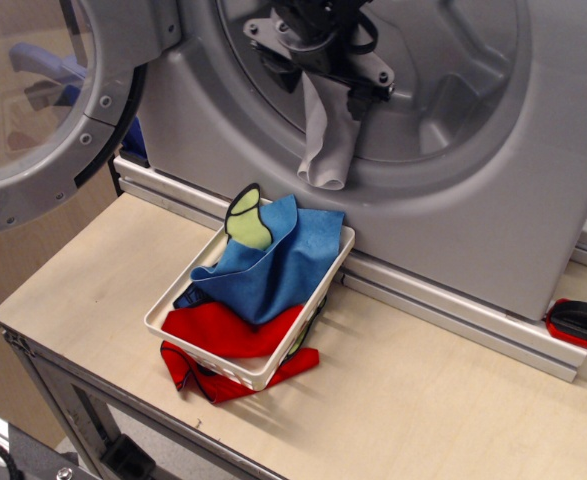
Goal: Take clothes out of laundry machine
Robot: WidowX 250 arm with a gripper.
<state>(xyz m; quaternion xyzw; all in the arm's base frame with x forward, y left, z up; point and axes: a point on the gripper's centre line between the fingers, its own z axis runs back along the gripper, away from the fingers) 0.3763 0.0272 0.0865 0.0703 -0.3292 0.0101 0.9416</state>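
Observation:
The light grey cloth [327, 140] hangs over the lower rim of the laundry machine's [533, 200] round drum opening, with its bottom end dangling just above the basket. My gripper [316, 80] is up inside the drum opening at the cloth's top end. It looks open, with a dark finger [359, 100] on the right of the cloth and another on its left. The cloth's upper part is partly hidden behind the gripper. The round window door [43, 110] stands swung open at the left.
A white basket [173, 318] on the wooden table below the opening holds a blue cloth [273, 265], a red cloth [223, 335] and a yellow-green piece [245, 222]. A red and black object [583, 325] lies at the right edge.

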